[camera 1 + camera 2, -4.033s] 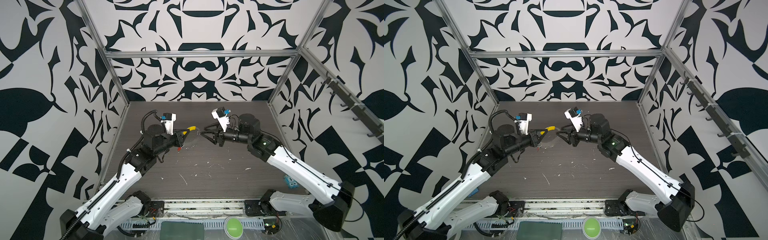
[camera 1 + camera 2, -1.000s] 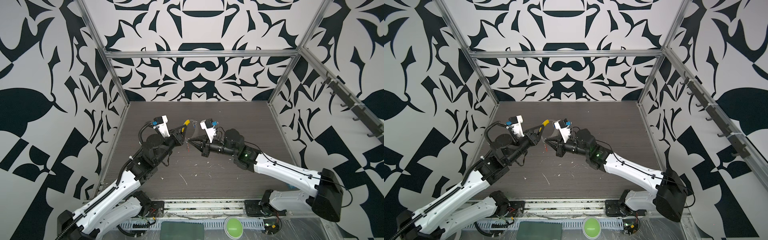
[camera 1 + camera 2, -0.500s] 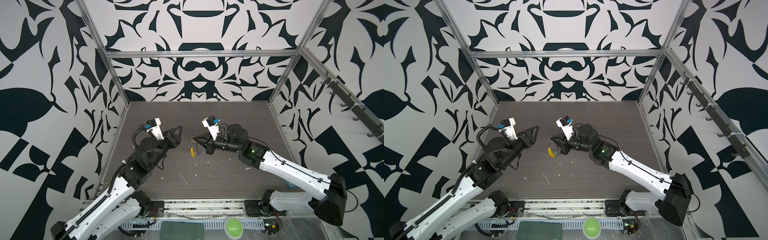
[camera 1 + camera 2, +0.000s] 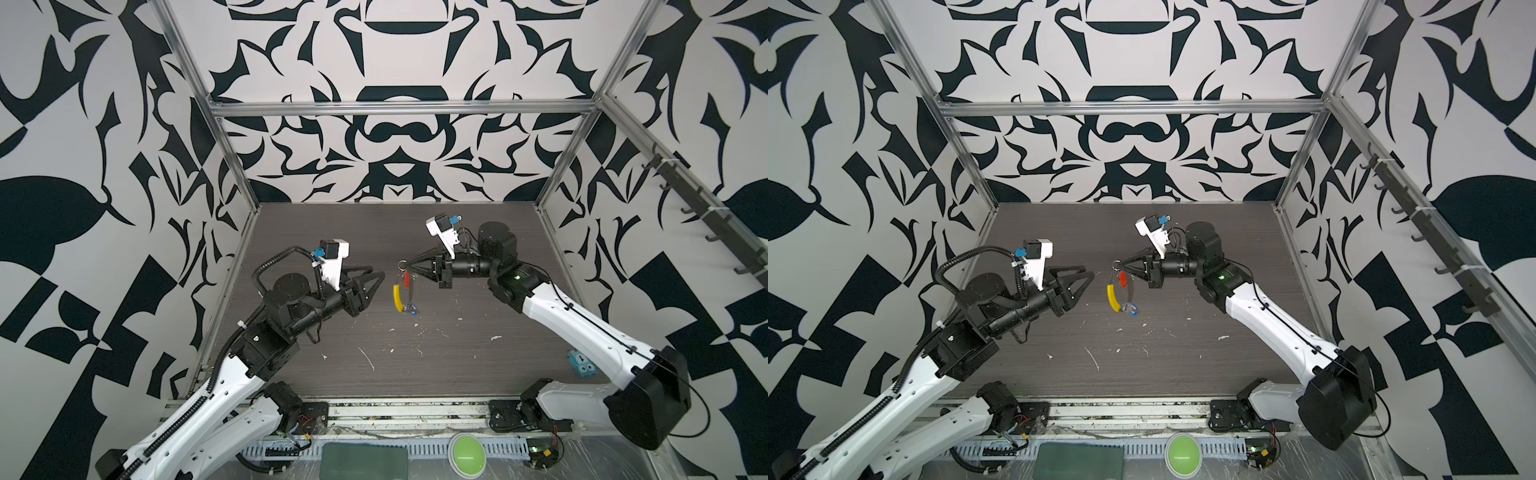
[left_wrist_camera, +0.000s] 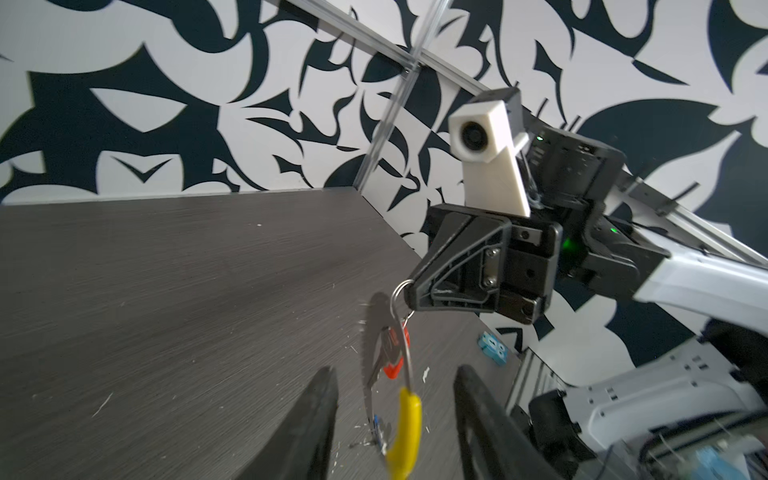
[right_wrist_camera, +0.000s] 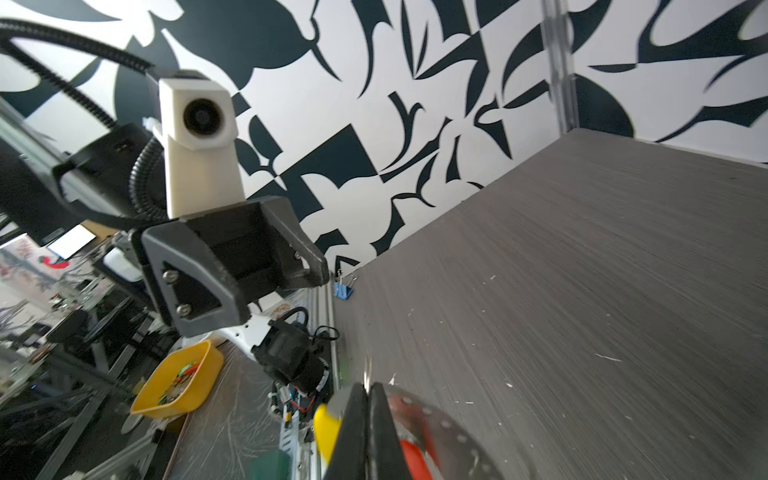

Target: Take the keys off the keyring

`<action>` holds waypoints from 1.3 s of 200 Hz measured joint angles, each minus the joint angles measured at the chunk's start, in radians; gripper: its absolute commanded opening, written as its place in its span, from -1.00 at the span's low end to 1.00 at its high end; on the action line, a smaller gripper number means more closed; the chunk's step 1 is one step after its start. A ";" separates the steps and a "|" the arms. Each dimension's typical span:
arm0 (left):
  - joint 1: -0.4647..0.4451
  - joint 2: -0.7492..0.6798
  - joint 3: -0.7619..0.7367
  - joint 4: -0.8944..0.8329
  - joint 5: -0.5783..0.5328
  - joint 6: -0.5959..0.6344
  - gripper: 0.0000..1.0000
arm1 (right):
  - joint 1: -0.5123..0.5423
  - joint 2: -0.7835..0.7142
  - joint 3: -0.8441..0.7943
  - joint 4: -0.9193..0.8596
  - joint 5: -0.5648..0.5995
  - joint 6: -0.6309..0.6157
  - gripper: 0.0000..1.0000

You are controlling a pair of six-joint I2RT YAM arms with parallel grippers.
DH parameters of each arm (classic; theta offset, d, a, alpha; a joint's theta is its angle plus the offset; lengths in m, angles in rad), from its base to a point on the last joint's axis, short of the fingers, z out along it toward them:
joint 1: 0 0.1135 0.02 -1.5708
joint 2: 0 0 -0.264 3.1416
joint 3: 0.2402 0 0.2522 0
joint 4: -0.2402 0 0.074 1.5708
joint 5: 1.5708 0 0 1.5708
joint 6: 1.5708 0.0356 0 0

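Note:
The keyring (image 4: pixel 397 297) hangs in the air over the middle of the table, its yellow sleeve (image 4: pixel 1112 297) on the side facing my left arm. My right gripper (image 4: pixel 405 262) is shut on the top of its wire loop, also seen as closed fingers (image 6: pixel 368 399) in the right wrist view. The red-headed key (image 4: pixel 407 279) dangles just under the grip and the blue-headed key (image 4: pixel 411 308) sits at the loop's bottom. My left gripper (image 4: pixel 376 272) is open, a short way left of the ring and touching nothing. In the left wrist view the sleeve (image 5: pixel 409 432) and red key (image 5: pixel 395 353) show beyond its spread fingers (image 5: pixel 320 399).
A light-blue block (image 4: pixel 582 363) lies at the table's front right corner. White scraps (image 4: pixel 370 359) are scattered over the dark table. A blue binder clip (image 6: pixel 343 291) sits at the table's left edge. A yellow bin (image 6: pixel 178 382) stands outside the cell.
A second ago my left gripper was up against the yellow sleeve; it has opened and drawn back left. My right gripper has taken over the ring, which now hangs from it alone.

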 measured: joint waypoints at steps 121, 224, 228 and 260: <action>0.116 0.185 0.040 0.078 0.439 -0.047 -0.39 | 0.015 -0.024 0.040 -0.114 -0.147 -0.048 -1.00; 0.116 0.197 0.042 0.107 0.529 -0.076 -0.67 | 0.047 -0.019 0.079 -0.212 -0.106 -0.115 -1.00; 0.116 0.199 0.042 0.107 0.530 -0.079 -0.68 | 0.047 -0.019 0.079 -0.214 -0.103 -0.117 -1.00; 0.116 0.207 0.042 0.110 0.540 -0.086 -0.83 | 0.048 -0.019 0.079 -0.230 -0.089 -0.125 -1.00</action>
